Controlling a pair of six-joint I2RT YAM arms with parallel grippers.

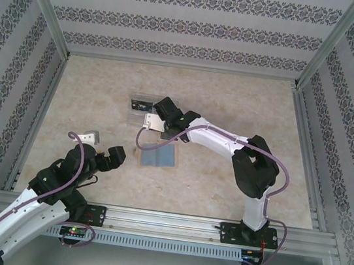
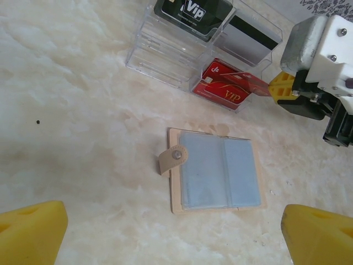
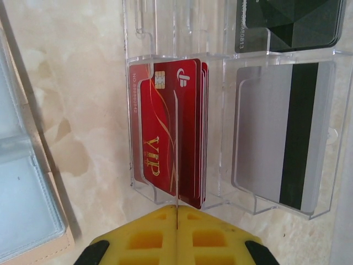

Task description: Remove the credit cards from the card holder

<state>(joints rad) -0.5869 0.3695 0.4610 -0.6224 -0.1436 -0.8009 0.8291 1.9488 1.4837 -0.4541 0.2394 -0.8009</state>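
Right claw (image 3: 176,212) is pinched on a red card (image 2: 251,83) held edge-on, lined up with the clear tray (image 2: 160,52) slot of matching red "VIP" cards just ahead. Sorting by colour, I guess. The black card (image 2: 193,11) says "Vip" too. Left claw (image 2: 176,232) is spread wide, with the card holder (image 2: 215,168) lying open on the table (image 2: 83,110) right beneath it.

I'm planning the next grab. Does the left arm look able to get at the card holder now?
Probably yes: the left gripper hangs open near the card holder, which lies uncovered; the right gripper holds a red card at the clear tray.
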